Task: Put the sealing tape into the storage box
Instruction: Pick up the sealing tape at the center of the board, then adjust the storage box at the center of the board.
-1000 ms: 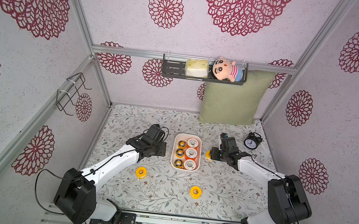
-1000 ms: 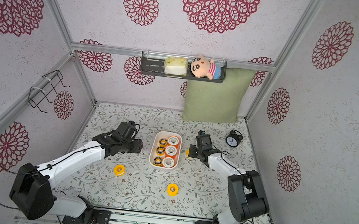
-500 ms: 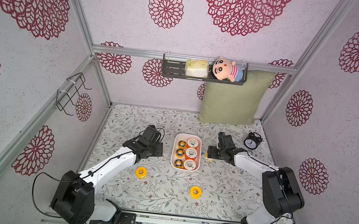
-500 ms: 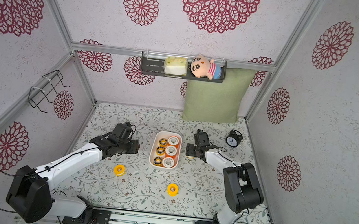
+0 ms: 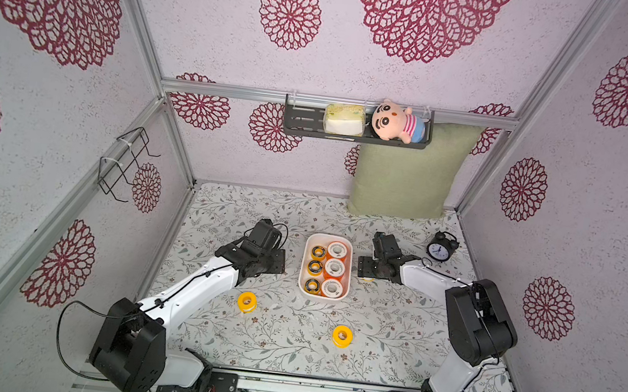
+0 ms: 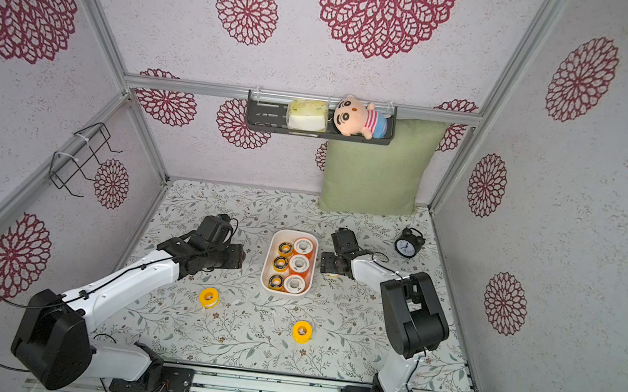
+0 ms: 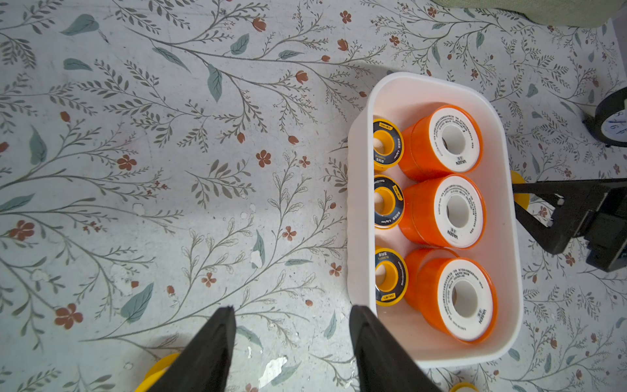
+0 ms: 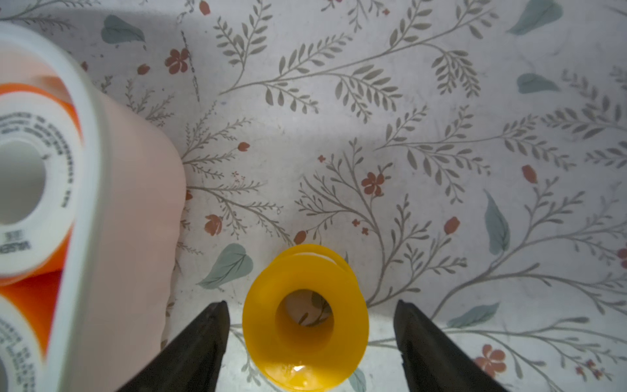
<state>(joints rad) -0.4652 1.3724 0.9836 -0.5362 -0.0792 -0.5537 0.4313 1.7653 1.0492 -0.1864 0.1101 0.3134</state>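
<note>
1. Floral worktop: the storage box at its middle holds six sealing tape spools.
2. Right gripper, jaws apart, straddles a yellow spool beside the box.
3. Left gripper: jaws apart, empty.

White storage box, orange and yellow sealing tape, floral-print table, black alarm clock, green cushion
</note>
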